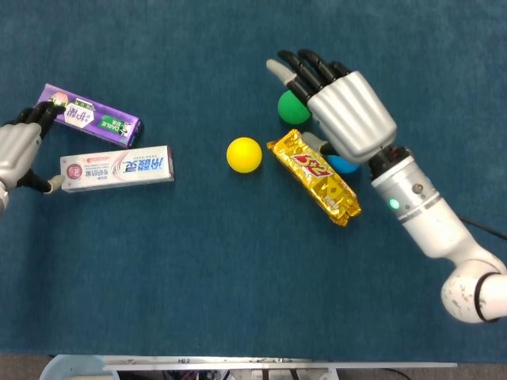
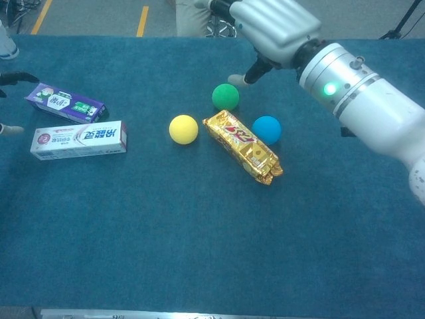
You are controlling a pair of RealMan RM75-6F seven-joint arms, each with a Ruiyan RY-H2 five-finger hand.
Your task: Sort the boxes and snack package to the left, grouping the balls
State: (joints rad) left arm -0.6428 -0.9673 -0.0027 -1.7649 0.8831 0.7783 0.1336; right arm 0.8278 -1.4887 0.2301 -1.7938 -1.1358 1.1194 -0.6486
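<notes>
A purple box [image 1: 89, 115] [image 2: 65, 103] lies at the far left. A white toothpaste box [image 1: 117, 168] [image 2: 78, 139] lies flat just in front of it. My left hand [image 1: 20, 150] sits at the left edge with its fingers spread by the boxes' left ends and holds nothing. Mid-table lie a yellow ball [image 1: 244, 154] [image 2: 184, 129], a green ball [image 1: 287, 108] [image 2: 226, 96], a gold snack package [image 1: 315, 176] [image 2: 243, 146] and a blue ball [image 2: 266, 129]. My right hand [image 1: 342, 107] [image 2: 275, 26] hovers open above the green and blue balls, partly hiding both in the head view.
The table is covered in blue cloth [image 1: 238, 285]. Beyond its far edge, the chest view shows a grey floor with yellow lines [image 2: 143, 16]. My right forearm [image 1: 420, 210] stretches over the table's right side.
</notes>
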